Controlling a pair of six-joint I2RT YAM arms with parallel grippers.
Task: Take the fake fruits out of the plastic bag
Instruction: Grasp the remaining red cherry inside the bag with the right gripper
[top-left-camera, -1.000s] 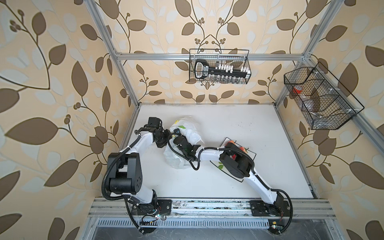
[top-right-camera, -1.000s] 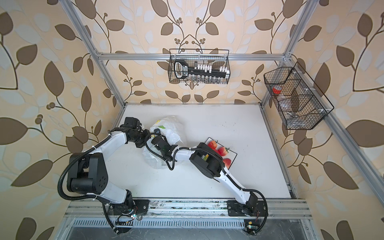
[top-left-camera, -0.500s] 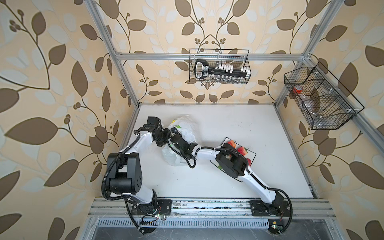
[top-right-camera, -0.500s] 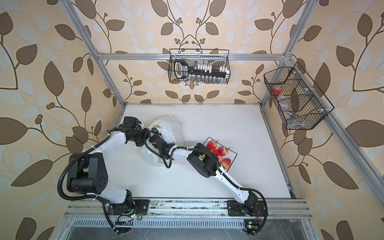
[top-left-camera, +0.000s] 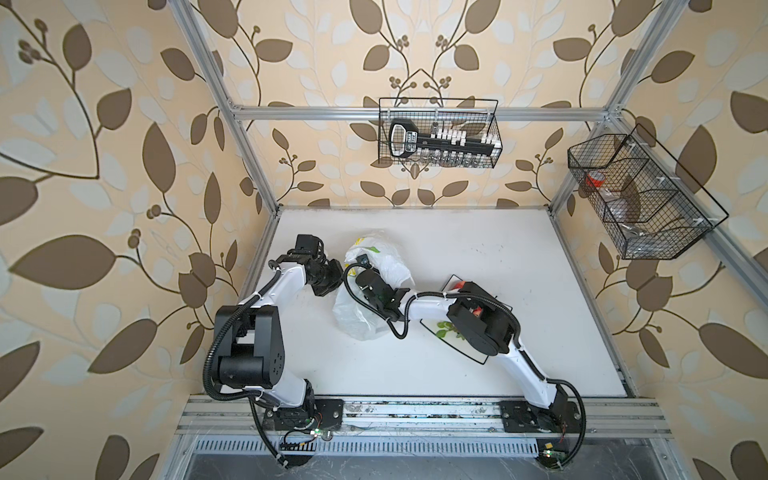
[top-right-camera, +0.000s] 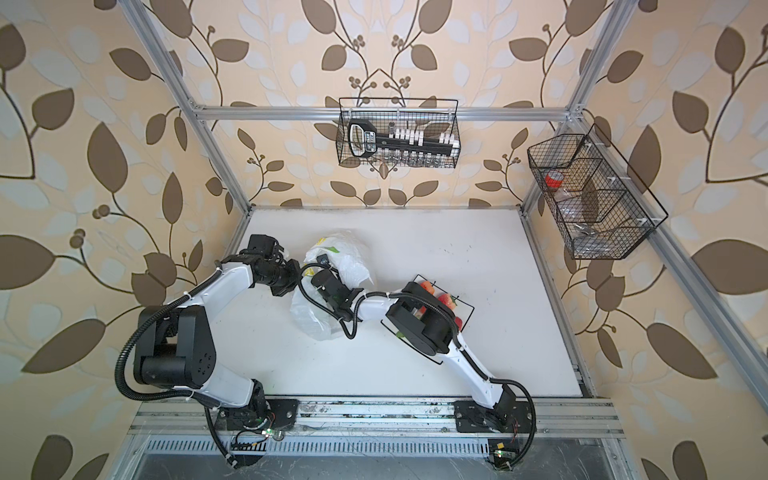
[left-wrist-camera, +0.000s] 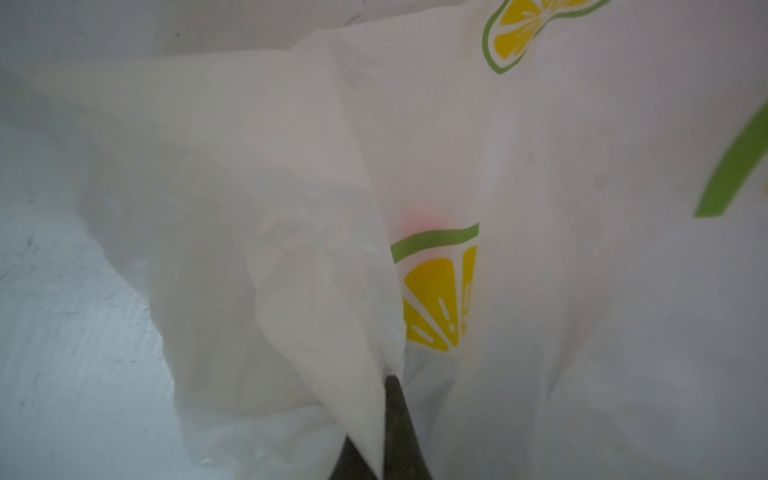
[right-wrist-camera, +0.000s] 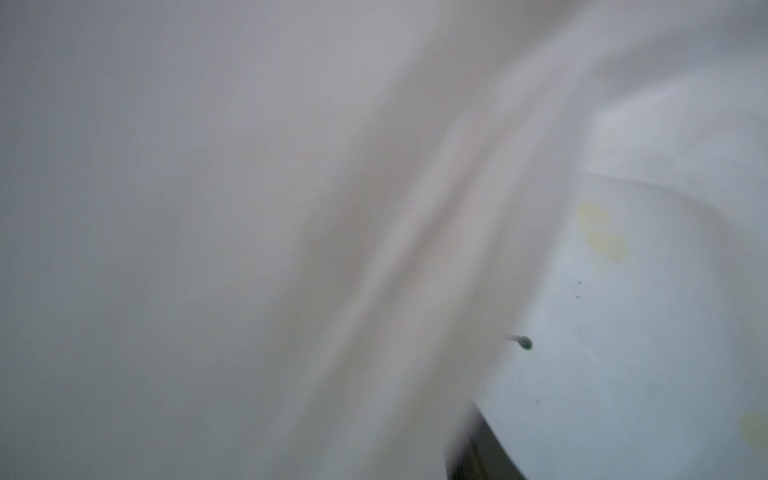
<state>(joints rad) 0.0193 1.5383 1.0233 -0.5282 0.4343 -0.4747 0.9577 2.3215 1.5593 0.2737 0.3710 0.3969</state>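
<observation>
The thin white lemon-printed plastic bag (top-left-camera: 388, 262), on the white table (top-left-camera: 498, 257), is pinched shut in the left end effector (left-wrist-camera: 376, 432). The right end effector (top-left-camera: 361, 277) is among its folds, partly open.

white lemon-printed bag (left-wrist-camera: 582, 199), red strawberries (top-right-camera: 445, 300)

tabletop (top-left-camera: 478, 249): white | plate (top-left-camera: 454, 347): square, black-rimmed, right of centre | back wire basket (top-left-camera: 436, 99): on rear rail, holds black-and-white tool set (top-left-camera: 440, 143) | side wire basket (top-left-camera: 648, 224): right wall, red roll (top-left-camera: 595, 178) in rearmost compartment | walls: leaf wallpaper (top-left-camera: 124, 166)
</observation>
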